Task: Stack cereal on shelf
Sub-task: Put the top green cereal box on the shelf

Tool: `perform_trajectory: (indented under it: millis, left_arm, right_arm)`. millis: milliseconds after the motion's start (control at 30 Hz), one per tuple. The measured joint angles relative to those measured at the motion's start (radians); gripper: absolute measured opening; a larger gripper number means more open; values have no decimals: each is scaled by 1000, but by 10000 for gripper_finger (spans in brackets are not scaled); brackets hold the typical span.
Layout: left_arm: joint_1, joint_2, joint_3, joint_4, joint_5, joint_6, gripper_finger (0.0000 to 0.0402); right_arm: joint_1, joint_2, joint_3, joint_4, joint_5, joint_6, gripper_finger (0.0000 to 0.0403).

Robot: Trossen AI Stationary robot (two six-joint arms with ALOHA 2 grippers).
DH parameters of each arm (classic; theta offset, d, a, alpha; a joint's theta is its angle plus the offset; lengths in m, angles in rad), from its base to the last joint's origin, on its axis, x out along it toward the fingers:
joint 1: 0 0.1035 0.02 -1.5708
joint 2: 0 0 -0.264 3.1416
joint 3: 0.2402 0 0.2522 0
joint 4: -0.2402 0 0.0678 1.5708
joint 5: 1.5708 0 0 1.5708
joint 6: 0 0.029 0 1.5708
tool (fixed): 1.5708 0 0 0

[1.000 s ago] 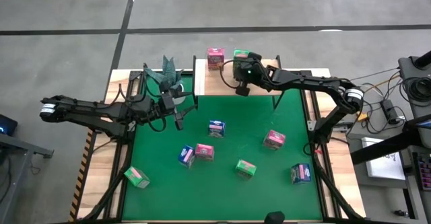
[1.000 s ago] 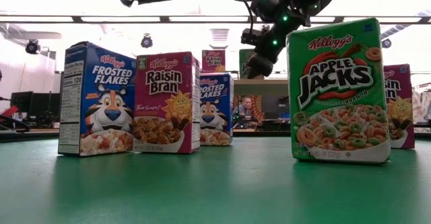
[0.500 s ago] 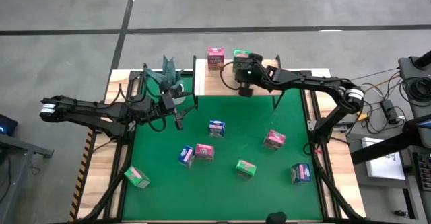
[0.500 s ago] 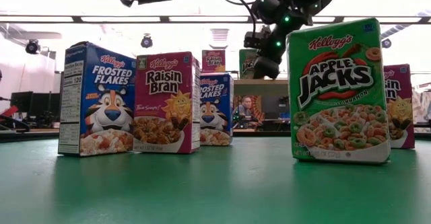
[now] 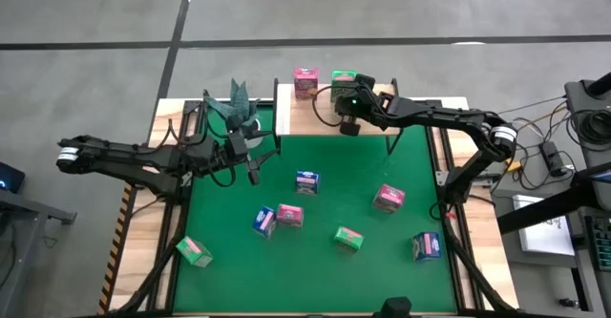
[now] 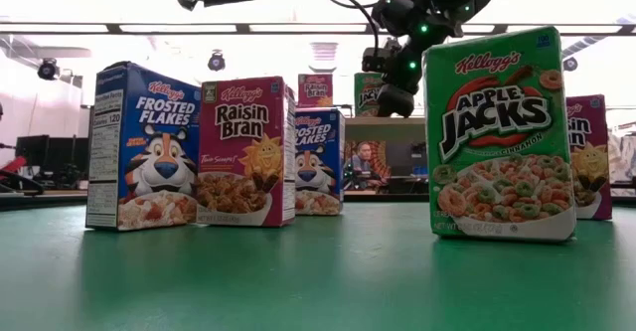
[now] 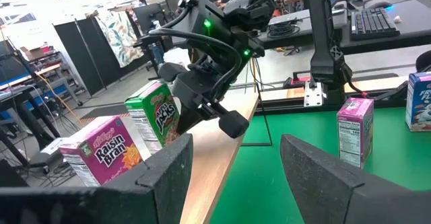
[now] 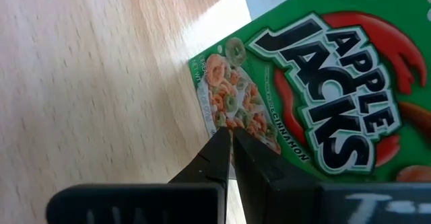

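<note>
The shelf [image 5: 315, 114] is a pale wooden board at the table's far edge. A pink cereal box [image 5: 305, 81] and a green Apple Jacks box [image 5: 342, 78] stand upright on it. My right gripper [image 5: 349, 125] is shut and hovers over the shelf just in front of the green box [image 8: 316, 109]. Its tips [image 8: 230, 135] point slanting down at the box's printed front. My left gripper [image 5: 253, 172] waits open at the left of the green mat, holding nothing. Several more cereal boxes stand on the mat. My right gripper's shut fingertips [image 8: 219, 143] are at the lower corner of the green box's printed front [image 8: 229, 109], coming slantwise from the near side. I cannot tell whether they touch it. The box stands upright on the shelf board [image 8: 101, 83].
Loose boxes on the mat: blue [image 5: 306, 180], pink [image 5: 387, 198], blue [image 5: 264, 222], pink [image 5: 289, 216], green [image 5: 347, 239], blue [image 5: 426, 246], green [image 5: 194, 251]. A teal leafy object [image 5: 237, 103] stands left of the shelf. Free board lies right of the green box.
My right gripper has drifted a little toward the table's right edge in front of the green box and tipped slightly, staying shut. In the low view more of the shelf's green box shows beside it.
</note>
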Motion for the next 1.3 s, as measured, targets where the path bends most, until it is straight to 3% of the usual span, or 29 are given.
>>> perform_trajectory:
  millis: [633,833,1300]
  left_arm:
    - [0,0,0,0,0,0,207]
    - [0,0,0,0,0,0,207]
    - [0,0,0,0,0,0,207]
  right_arm:
    - [-22,1,-3,61,-48,10,9]
    - [-19,2,-3,73,-124,35,9]
    - [-20,50,-1,183,-124,36,9]
